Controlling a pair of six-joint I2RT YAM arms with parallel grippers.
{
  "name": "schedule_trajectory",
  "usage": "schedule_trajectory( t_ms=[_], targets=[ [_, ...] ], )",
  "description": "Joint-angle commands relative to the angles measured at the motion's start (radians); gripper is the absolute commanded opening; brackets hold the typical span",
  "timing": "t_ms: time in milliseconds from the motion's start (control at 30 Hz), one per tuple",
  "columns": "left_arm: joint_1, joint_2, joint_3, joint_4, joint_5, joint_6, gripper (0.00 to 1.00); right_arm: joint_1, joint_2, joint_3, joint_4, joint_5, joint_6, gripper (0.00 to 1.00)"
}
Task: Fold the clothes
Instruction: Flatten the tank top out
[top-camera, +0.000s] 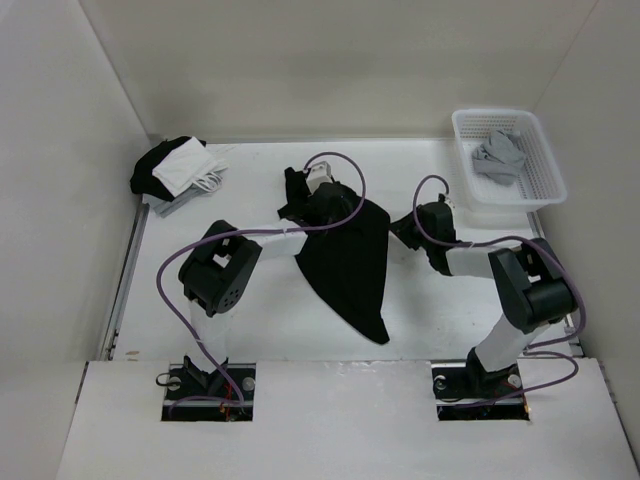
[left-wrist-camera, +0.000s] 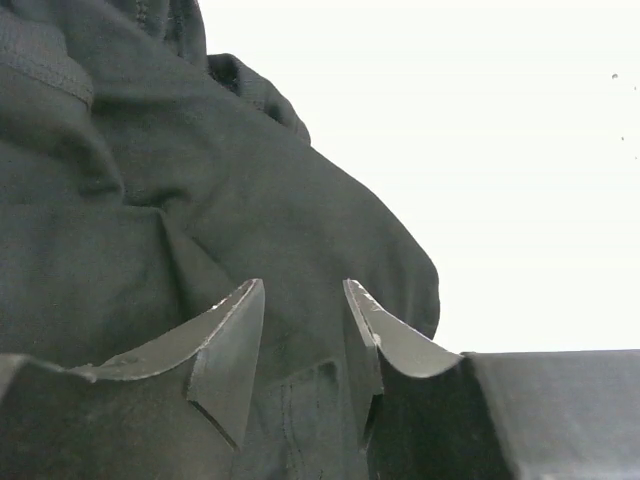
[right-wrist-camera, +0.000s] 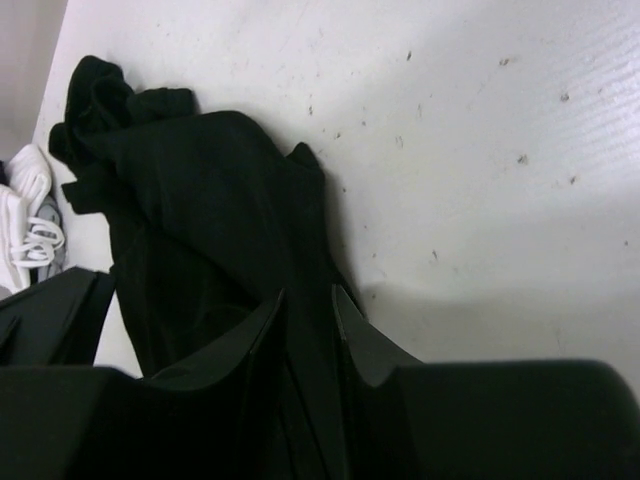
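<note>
The shirt is lying bunched in the middle of the bench, tapering to a point toward the near edge, with no neat fold showing yet.

The left pincer is sitting over the shirt's upper middle. In its wrist view the left pincer is standing partly open, with cloth filling the gap but not clamped. The right pincer is pressing in at the shirt's right edge. Its fingers are standing only slightly apart over black fabric, and I cannot tell whether they are pinching it.

The likely risk is that soft, thin cloth is piling in several layers under both pincers. A closing grasp may be taking two layers instead of one hem, so a pull would be dragging the whole heap rather than spreading it. With the left arm lying across the shirt, its purple cable could be snagging on the raised folds.

A black-and-white bundle is sitting at the far left, near enough for a sweep to catch. A basket holding a grey garment is standing at the far right, well apart.
</note>
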Motion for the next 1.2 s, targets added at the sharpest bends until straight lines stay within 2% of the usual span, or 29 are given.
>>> schedule_trajectory(
  t_ms=[0,300,667,833,1167],
  targets=[
    [0.012,-0.006,0.016,0.023,0.01,0.021,0.36,0.014,-0.079,-0.024,0.056,0.009,-0.008,0.29],
    [0.022,-0.07,-0.231,0.135,-0.023,-0.071,0.33,0.031,-0.231,-0.07,-0.003,0.014,-0.068,0.3],
    [0.021,-0.036,-0.217,0.187,0.004,-0.101,0.31,0.097,-0.221,-0.059,-0.005,0.009,-0.084,0.3],
    [0.015,-0.023,-0.201,0.184,0.019,-0.102,0.28,0.109,-0.21,-0.056,-0.002,0.011,-0.081,0.3],
    [0.018,-0.01,-0.19,0.17,0.028,-0.102,0.27,0.117,-0.296,-0.091,-0.025,0.014,-0.084,0.35]
  ],
)
